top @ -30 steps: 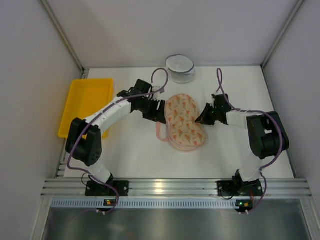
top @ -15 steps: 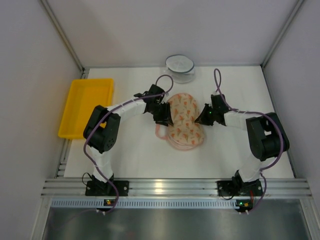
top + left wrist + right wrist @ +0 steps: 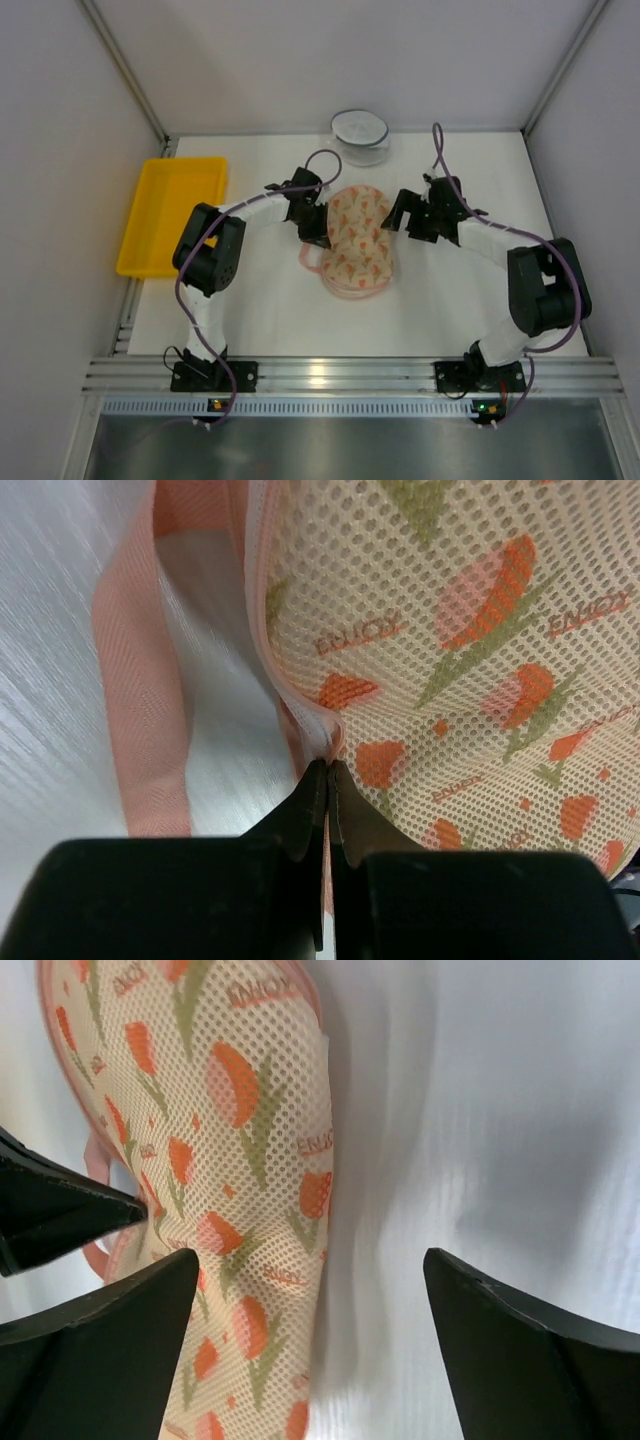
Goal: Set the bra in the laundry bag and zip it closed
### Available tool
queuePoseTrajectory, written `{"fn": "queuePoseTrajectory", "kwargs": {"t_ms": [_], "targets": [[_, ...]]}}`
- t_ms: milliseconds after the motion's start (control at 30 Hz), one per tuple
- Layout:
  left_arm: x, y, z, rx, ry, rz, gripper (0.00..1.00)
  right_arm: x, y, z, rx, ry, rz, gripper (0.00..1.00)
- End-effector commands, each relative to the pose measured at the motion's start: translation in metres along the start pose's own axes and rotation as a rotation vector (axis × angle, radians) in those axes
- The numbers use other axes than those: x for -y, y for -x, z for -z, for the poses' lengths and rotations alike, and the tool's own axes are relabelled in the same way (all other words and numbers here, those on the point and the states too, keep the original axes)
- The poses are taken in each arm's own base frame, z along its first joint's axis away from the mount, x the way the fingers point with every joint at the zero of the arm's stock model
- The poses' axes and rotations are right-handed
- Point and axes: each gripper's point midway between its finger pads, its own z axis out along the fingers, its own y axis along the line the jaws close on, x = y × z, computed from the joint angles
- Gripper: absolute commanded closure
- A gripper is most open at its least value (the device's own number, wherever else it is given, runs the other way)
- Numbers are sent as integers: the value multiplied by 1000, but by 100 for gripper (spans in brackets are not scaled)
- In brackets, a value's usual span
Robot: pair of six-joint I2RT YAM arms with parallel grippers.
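Observation:
The laundry bag [image 3: 357, 243], cream mesh with an orange tulip print and pink edging, lies closed and flat at the table's middle. My left gripper [image 3: 316, 233] is at its left rim. In the left wrist view that gripper [image 3: 330, 772] is shut, pinching the bag's pink-and-white zip edge [image 3: 322, 730]. My right gripper [image 3: 398, 217] hangs at the bag's right side. In the right wrist view it [image 3: 312, 1295] stands open over the bag [image 3: 245, 1160], and its fingers do not touch the mesh. The bra is hidden in every view.
A clear round bowl [image 3: 360, 136] stands behind the bag at the back. A yellow plastic tray [image 3: 172, 212] sits at the table's left edge. The bag's pink strap loop [image 3: 309, 262] trails out beside the left gripper. Grey walls close in three sides.
The left gripper moved in and shut on the bag's left edge. The right gripper let go of the bag's right side, opened wide and drew back. The bag shifted slightly left.

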Motion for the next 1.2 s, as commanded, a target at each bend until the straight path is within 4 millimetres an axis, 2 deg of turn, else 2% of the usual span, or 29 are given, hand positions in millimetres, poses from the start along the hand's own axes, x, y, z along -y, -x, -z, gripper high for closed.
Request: {"fn": "queuePoseTrajectory", "kwargs": {"t_ms": [0,67,100,200,233,267,300,333,367,433,500,533,567,733,800,867,900,933,1000,1033,1100,1133,1167], "targets": [[-2,15,0,32,1,-121,100,-18,45,37,114,52,202,2],[-6,15,-2,28,3,-167,100,-27,54,51,154,83,308,1],[-8,16,-3,28,10,-182,100,-35,63,65,205,102,406,0],[-10,20,-5,31,11,-248,100,-32,57,74,229,97,446,1],[-11,21,-6,30,13,-267,100,-29,46,72,187,118,447,1],[-9,21,-7,26,1,-280,100,-33,39,73,152,186,449,1],[-7,25,-6,33,-7,-294,100,-43,22,70,72,315,433,1],[-8,26,-7,33,-8,-309,100,-42,16,70,19,346,402,6],[-6,26,-8,32,-14,-319,100,-51,-2,67,-70,451,369,9],[-3,29,-10,30,-38,-336,100,-55,-14,63,-117,510,290,13],[-1,30,-13,20,-60,-333,100,-58,-23,60,-137,545,206,14],[-2,30,-15,17,-64,-320,100,-52,-35,58,-161,541,163,14],[-4,31,-16,16,-63,-309,100,-56,-28,55,-120,567,175,14],[-16,28,-24,-11,-64,-241,100,-45,-45,38,-179,560,16,18],[-18,27,-25,-9,-65,-231,100,-47,-41,32,-159,577,-35,20],[-19,24,-26,-15,-71,-225,100,-46,-45,28,-166,587,-82,25],[-18,25,-26,-11,-72,-225,100,-47,-41,23,-155,603,-112,27],[-20,25,-26,-10,-69,-220,100,-45,-43,21,-158,603,-132,33],[-19,25,-26,-12,-76,-214,100,-42,-46,12,-174,597,-167,39],[-20,27,-25,-9,-78,-212,100,-42,-45,10,-169,600,-164,46],[-17,28,-24,-6,-91,-213,100,-39,-47,4,-180,594,-181,51],[-15,30,-24,0,-97,-215,100,-39,-45,3,-172,597,-178,59],[-14,32,-22,4,-101,-214,100,-38,-46,1,-175,593,-184,62]]}}
